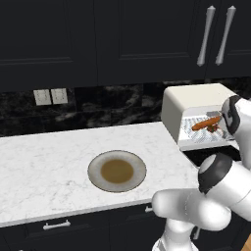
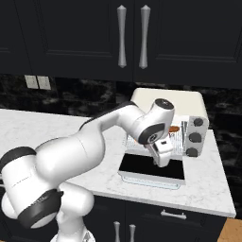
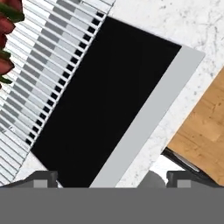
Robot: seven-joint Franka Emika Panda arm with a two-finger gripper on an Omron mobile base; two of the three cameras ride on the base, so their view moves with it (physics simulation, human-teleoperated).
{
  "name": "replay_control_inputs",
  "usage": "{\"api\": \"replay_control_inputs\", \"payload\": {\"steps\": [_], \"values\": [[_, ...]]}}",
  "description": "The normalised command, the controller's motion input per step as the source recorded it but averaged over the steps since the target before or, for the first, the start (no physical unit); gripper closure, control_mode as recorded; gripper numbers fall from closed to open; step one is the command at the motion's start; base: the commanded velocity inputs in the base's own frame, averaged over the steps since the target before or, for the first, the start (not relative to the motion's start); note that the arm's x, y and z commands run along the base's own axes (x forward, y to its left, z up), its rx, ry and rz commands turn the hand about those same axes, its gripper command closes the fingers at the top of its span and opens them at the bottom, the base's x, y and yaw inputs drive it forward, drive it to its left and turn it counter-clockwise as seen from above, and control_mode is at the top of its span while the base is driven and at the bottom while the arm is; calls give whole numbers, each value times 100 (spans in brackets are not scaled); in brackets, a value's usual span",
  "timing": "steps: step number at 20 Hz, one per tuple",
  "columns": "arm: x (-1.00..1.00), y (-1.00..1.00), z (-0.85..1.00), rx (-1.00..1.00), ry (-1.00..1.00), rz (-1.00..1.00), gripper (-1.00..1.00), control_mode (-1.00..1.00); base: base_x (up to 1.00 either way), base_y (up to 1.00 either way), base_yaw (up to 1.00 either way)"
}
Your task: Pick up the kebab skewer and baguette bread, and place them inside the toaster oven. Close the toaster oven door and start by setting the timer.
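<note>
The cream-white toaster oven (image 1: 193, 103) stands at the counter's right end. Its door (image 2: 151, 169) is folded down flat, dark glass up. The orange-brown baguette bread (image 1: 205, 124) lies on the wire rack (image 3: 39, 74) inside. In the hand view, red and green chunks of the kebab skewer (image 3: 6, 43) show at the rack's far edge. My gripper (image 2: 163, 158) hangs just above the lowered door (image 3: 109, 100), in front of the oven's mouth. It is open, and its fingertips (image 3: 41, 178) are spread wide with nothing between them.
An empty round plate (image 1: 116, 170) sits on the marble counter (image 1: 44, 162) left of the oven. Three dark knobs (image 2: 194, 137) run down the oven's right side. Wooden floor (image 3: 203, 118) shows past the counter's edge. Dark cabinets hang above.
</note>
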Motion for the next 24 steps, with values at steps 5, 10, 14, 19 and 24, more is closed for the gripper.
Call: {"api": "replay_control_inputs", "payload": {"steps": [5, 10, 14, 19, 24], "values": [[-41, 0, -67, 0, 22, 0, -100, -100, 0, 0, 0], [-2, -19, -57, 0, 16, 0, -100, -100, 0, 0, 0], [41, -1, -21, 1, 5, 0, -100, -100, 0, 0, 0], [35, -1, -6, 3, 1, 0, -100, -100, 0, 0, 0], [63, 0, -7, 1, 2, 0, -100, -100, 0, 0, 0]]}}
